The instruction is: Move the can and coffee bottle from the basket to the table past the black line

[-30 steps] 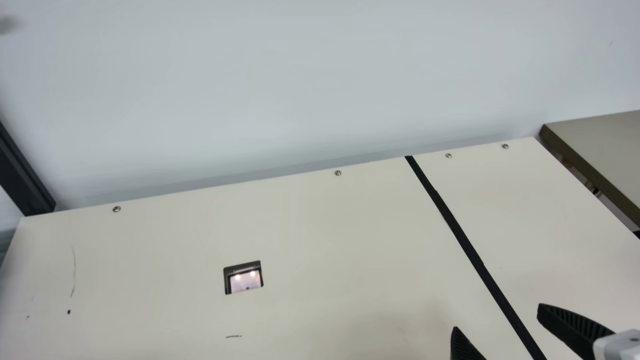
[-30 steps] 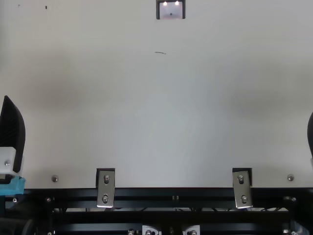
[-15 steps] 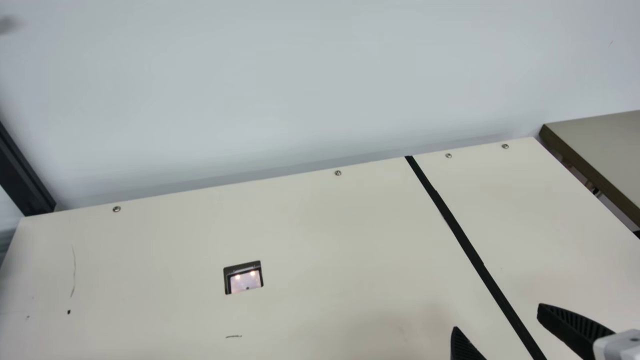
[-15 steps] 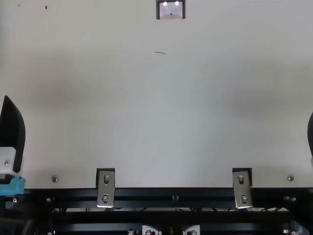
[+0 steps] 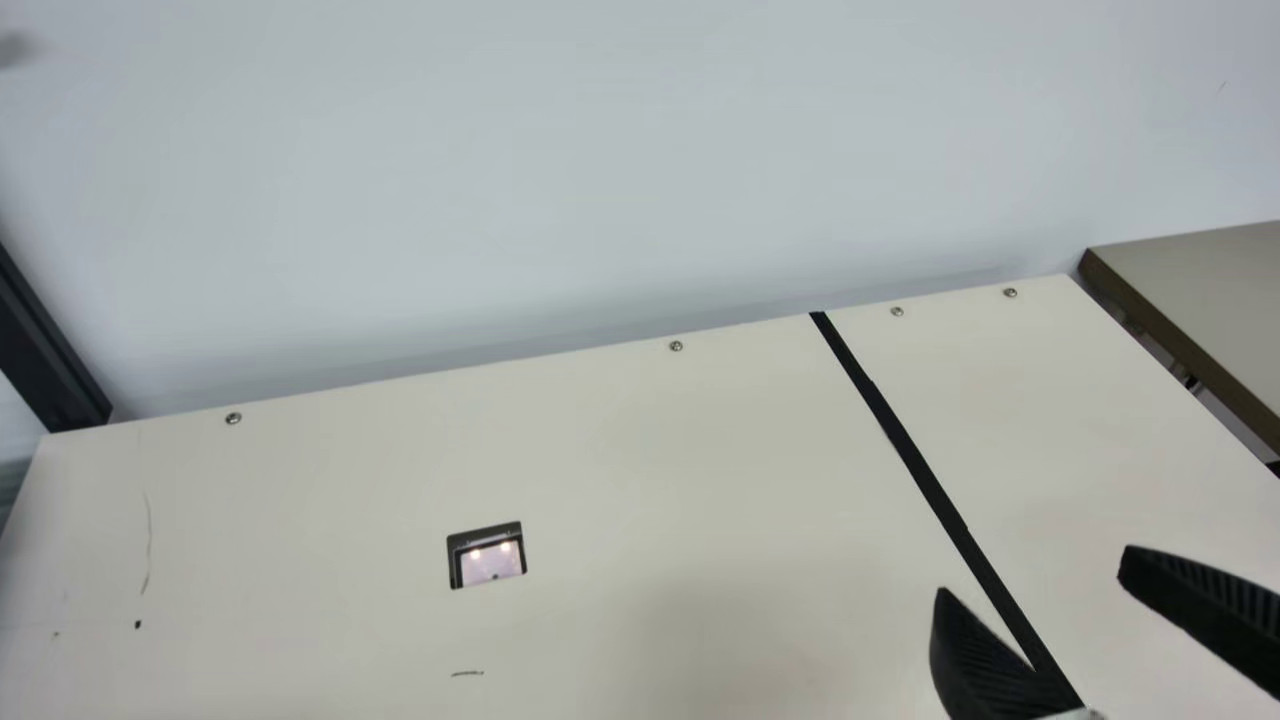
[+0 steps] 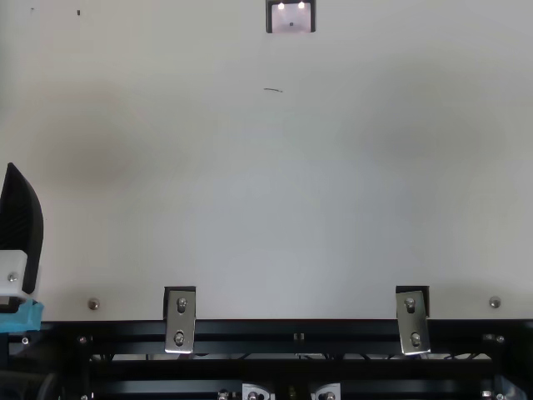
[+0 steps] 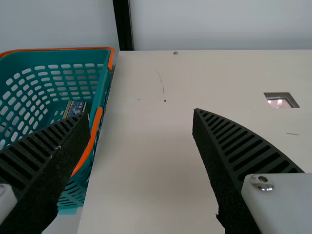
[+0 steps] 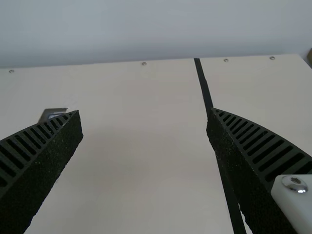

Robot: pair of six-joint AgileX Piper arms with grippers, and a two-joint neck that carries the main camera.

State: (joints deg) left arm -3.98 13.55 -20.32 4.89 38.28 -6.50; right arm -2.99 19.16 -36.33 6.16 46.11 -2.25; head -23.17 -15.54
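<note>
Left gripper (image 7: 139,114) wide, empty; right gripper (image 8: 144,112) likewise. Beyond the former's finger: perforated teal basket (image 7: 103,78), printed item (image 7: 75,108) inside, can or bottle unclear. Risk: off-centre descent could snag the rim, tipping it.

The place looked like a robotics lab or a test station. In the main view, a plain pale wall (image 5: 620,190) took up the upper frame, above a cream bench (image 5: 640,480) with screws (image 5: 676,346) along its far edge and a black line (image 5: 925,480) across its right part. A small cut-out (image 5: 490,562) sat left of centre, a dark post (image 5: 45,350) stood at the left edge, and the right tool (image 5: 1032,575) was at lower right. Across the bottom of the top view ran black rails (image 6: 300,331) with bolted metal brackets (image 6: 180,321).
</note>
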